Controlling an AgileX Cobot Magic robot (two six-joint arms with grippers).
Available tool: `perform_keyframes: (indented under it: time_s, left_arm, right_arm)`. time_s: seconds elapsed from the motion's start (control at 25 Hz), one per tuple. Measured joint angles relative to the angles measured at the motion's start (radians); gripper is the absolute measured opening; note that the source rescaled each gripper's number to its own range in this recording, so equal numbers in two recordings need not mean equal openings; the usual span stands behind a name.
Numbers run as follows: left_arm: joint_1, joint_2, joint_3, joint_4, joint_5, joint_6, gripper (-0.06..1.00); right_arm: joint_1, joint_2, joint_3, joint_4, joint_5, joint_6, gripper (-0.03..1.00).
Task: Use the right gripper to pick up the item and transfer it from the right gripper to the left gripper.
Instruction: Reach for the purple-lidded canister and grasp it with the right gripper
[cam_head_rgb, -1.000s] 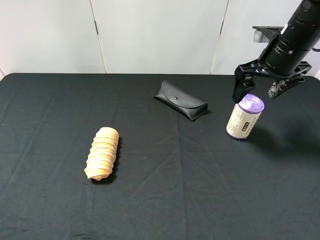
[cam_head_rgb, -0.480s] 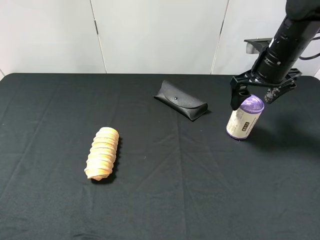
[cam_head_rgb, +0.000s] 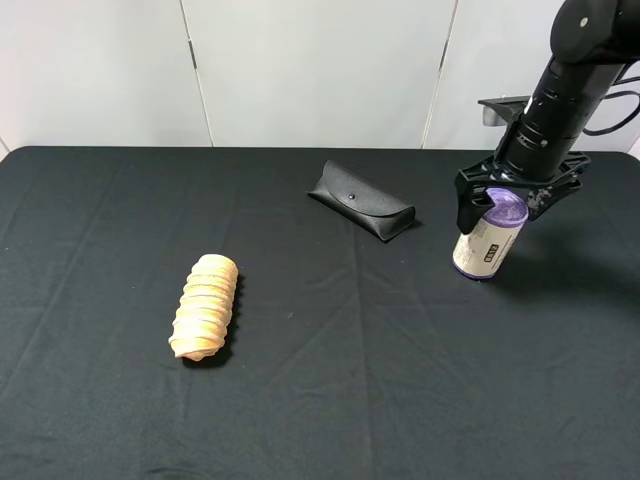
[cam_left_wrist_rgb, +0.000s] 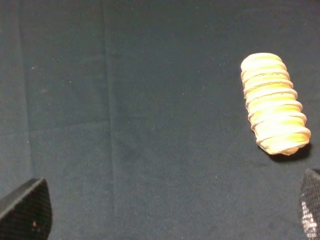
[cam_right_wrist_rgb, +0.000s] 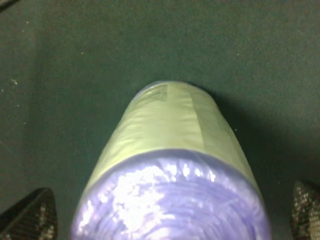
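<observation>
A black-clothed table (cam_head_rgb: 100, 420) fills the scene in the high view, against a pale panelled wall. Over its far right side the right gripper (cam_head_rgb: 500, 205) hangs on a thick black arm. Its jaws are spread wide and set to either side of the top of the roll (cam_head_rgb: 483, 248). They hold nothing: the right wrist view shows bare cloth between each fingertip (cam_right_wrist_rgb: 27, 217) and the roll's sides.

A tan ridged piece (cam_head_rgb: 205, 306) lies on the left half of the table, well apart from everything else. A black glasses case (cam_head_rgb: 360, 200) lies near the middle, toward the back and left of the roll.

The roll stands on end on the cloth (leaning slightly in the high view). It has a cream label with a small block of dark print, and a glossy purple top and bottom.

The left gripper (cam_left_wrist_rgb: 167, 207) shows only in its own wrist view, as two fingertips set far apart over bare cloth. It is empty.
</observation>
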Motion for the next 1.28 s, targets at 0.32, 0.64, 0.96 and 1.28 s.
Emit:
perform_keyframes:
  time_s: [0.32, 0.64, 0.96, 1.28]
  left_arm:
    - [0.0, 0.0, 0.0, 0.0, 0.0, 0.0, 0.97]
    - [0.0, 0.0, 0.0, 0.0, 0.0, 0.0, 0.97]
    - [0.0, 0.0, 0.0, 0.0, 0.0, 0.0, 0.97]
    - [0.0, 0.0, 0.0, 0.0, 0.0, 0.0, 0.97]
  right_arm:
    - [0.0, 0.001, 0.0, -0.011, -0.029, 0.0, 1.0]
    - [0.0, 0.022, 0.0, -0.009, -0.04, 0.0, 1.0]
    - [0.0, 0.026, 0.0, -0.009, -0.039, 0.0, 1.0]
    - [0.0, 0.026, 0.0, -0.007, -0.008, -0.001, 0.07]
